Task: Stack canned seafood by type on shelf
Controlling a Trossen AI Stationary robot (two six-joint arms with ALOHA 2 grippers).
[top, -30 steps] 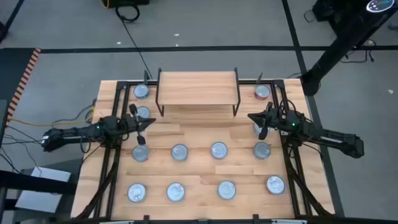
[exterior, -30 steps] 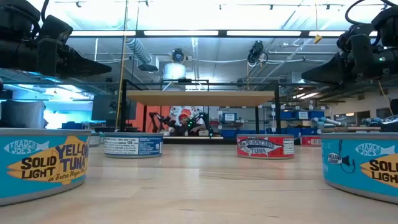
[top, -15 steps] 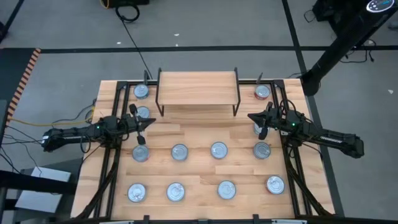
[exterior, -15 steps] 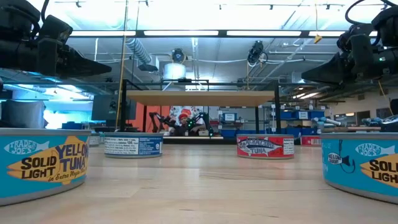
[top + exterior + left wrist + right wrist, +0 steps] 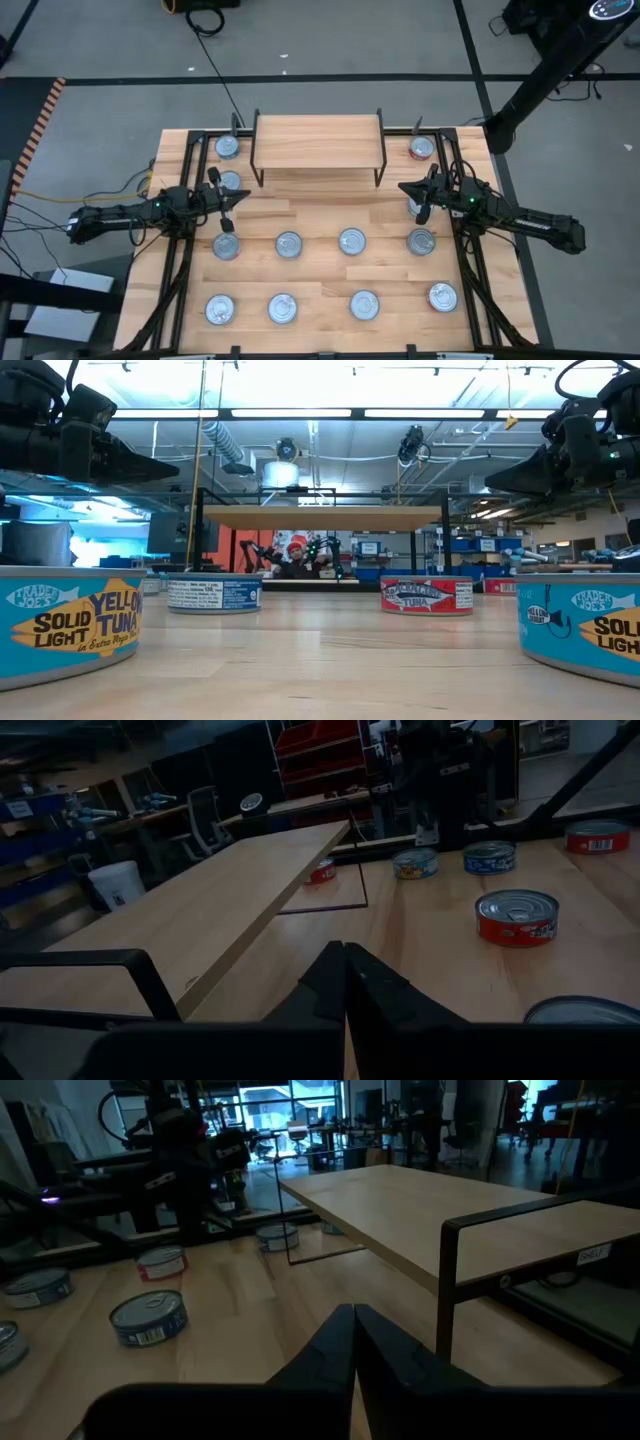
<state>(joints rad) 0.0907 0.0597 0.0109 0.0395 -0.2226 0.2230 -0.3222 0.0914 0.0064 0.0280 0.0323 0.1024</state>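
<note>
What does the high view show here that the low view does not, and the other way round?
Only the high view shows the whole layout: silver-topped cans in rows on the table, the bare shelf top, and the left gripper and right gripper hovering shut, holding nothing. Only the low view shows side labels: blue "Solid Light Yellowfin Tuna" can, red tuna can. Both show shelf, cans and both arms.

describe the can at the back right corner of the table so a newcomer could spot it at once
Start at the shelf, the raised wooden rack at the table's far edge. Just past its right legs, alone in the back right corner, sits a red-labelled can. Unlike the rows of cans nearer the front, it lies level with the shelf, behind the right gripper.
</note>
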